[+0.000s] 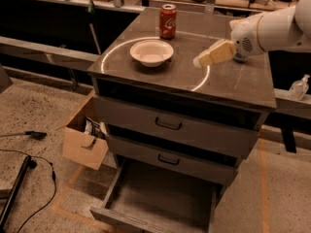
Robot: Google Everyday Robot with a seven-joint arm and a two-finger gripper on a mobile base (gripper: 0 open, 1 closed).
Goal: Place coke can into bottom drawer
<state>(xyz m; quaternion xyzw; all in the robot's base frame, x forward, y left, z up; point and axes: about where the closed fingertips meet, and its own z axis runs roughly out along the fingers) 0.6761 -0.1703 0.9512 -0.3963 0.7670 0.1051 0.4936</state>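
The red coke can (168, 21) stands upright at the back of the grey cabinet top (238, 84), behind a white bowl (151, 52). The bottom drawer (158, 198) is pulled open below the two upper drawers and holds nothing I can see. My gripper (200, 61) hangs above the cabinet top, right of the bowl and well to the right and in front of the can. It holds nothing. The white arm comes in from the right edge.
An open cardboard box (86, 137) sits on the floor against the cabinet's left side. A black cable (39, 178) and a pole lie on the floor at the left. A clear bottle (298, 87) stands at the right. A cluttered bench runs behind the cabinet.
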